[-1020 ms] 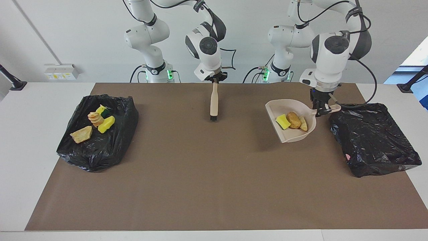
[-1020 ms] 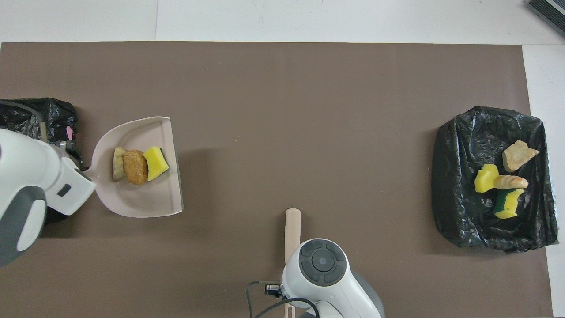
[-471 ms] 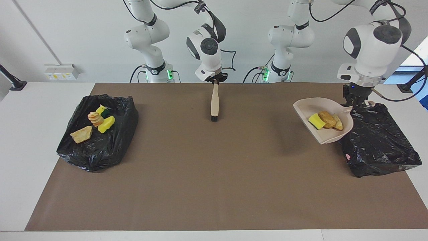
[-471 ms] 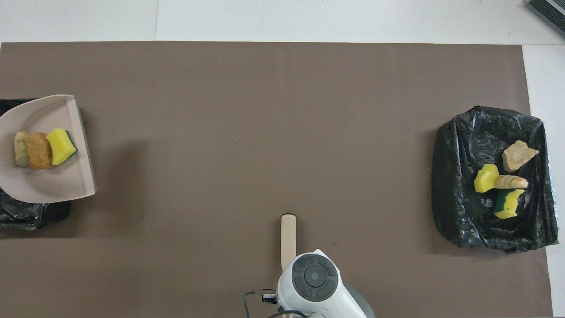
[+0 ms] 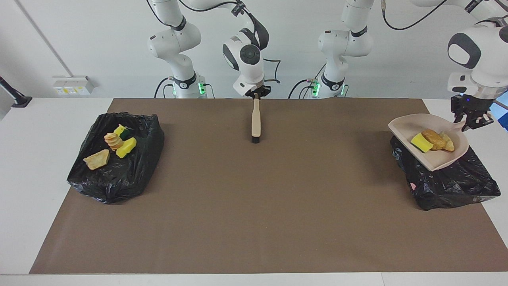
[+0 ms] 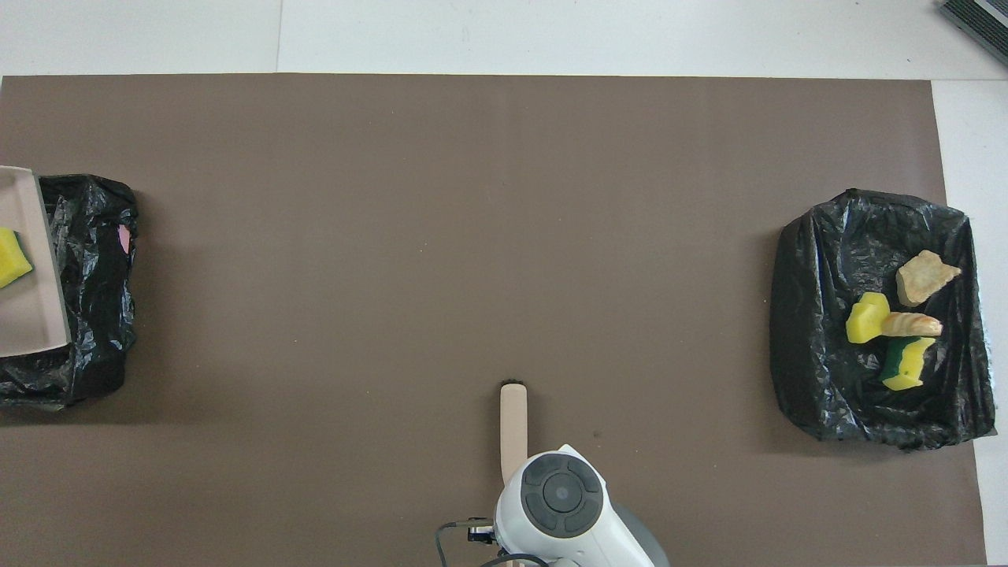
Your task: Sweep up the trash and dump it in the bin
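My left gripper (image 5: 472,121) is shut on the handle of the beige dustpan (image 5: 408,127), which it holds in the air over the black-bagged bin (image 5: 448,178) at the left arm's end of the table. Three pieces of trash lie in the pan: a yellow sponge scrap (image 5: 420,142), a brown one (image 5: 434,139) and a tan one (image 5: 448,142). In the overhead view only the pan's edge (image 6: 31,315) and the yellow scrap (image 6: 9,256) show above the bin (image 6: 90,276). My right gripper (image 5: 256,94) grips the top of the brush (image 5: 255,121), whose bristles point down at the mat.
A second black-bagged bin (image 5: 119,174) sits at the right arm's end of the brown mat and holds several yellow and tan scraps (image 5: 126,147). It also shows in the overhead view (image 6: 819,354), as does the brush handle (image 6: 513,425).
The left arm has carried the loaded dustpan from over the mat, toward its own end of the table, to above the bin. The right arm has drawn the brush slightly toward the robots.
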Motion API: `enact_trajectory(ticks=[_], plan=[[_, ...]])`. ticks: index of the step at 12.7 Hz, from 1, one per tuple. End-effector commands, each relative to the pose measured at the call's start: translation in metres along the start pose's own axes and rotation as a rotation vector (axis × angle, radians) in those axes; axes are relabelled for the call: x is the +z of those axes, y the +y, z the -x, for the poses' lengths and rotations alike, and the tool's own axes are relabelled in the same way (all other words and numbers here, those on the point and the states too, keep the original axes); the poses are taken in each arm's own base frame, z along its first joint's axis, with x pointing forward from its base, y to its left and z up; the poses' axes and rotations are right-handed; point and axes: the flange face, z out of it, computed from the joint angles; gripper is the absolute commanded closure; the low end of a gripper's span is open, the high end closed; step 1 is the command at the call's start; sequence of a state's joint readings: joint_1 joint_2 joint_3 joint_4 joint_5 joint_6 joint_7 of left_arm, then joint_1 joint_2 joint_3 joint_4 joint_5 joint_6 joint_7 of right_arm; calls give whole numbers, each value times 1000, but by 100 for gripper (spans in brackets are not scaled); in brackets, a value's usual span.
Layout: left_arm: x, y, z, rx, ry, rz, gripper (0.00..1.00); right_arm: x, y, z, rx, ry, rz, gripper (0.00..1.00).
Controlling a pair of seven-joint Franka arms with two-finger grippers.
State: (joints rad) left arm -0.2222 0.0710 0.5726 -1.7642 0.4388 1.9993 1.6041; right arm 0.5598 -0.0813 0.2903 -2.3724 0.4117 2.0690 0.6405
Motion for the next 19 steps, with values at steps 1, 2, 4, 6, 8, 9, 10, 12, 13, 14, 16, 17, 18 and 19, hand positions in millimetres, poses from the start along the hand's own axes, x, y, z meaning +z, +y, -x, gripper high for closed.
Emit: enact_trajectory(ticks=[1,2,4,6,8,9,10,12,13,14,16,17,18,19], plan=[[11,-18,14,37,-113,-40,100,1,3,-3,-29,2,-17,0],[15,-22,15,57,-152,-51,100,1,3,-3,-29,2,-17,0],[25,-28,10,105,-222,-53,100,-6,-1,-4,-29,11,-28,0],[31,-32,4,140,-299,-69,100,-15,-4,-5,-28,19,-39,0],[35,-34,6,157,-346,-76,100,-23,-2,-11,-25,30,-44,0],[39,-35,4,188,-389,-67,100,-31,0,-15,-23,41,-52,0],[39,-36,2,214,-428,-67,100,-41,2,-23,-13,50,-65,0],[37,-35,5,253,-495,-60,100,-75,7,-45,4,81,-97,0],[37,-35,5,262,-534,-55,100,-90,13,-52,2,92,-76,0],[34,-35,7,262,-576,-62,100,-107,22,-58,3,107,-47,0],[29,-36,11,276,-621,-63,100,-140,34,-65,2,135,11,0],[24,-37,13,272,-622,-71,100,-159,40,-69,4,153,36,0],[20,-36,9,266,-604,-79,100,-176,46,-71,8,172,56,0],[12,-33,9,263,-594,-95,100,-199,60,-78,32,193,55,0]])
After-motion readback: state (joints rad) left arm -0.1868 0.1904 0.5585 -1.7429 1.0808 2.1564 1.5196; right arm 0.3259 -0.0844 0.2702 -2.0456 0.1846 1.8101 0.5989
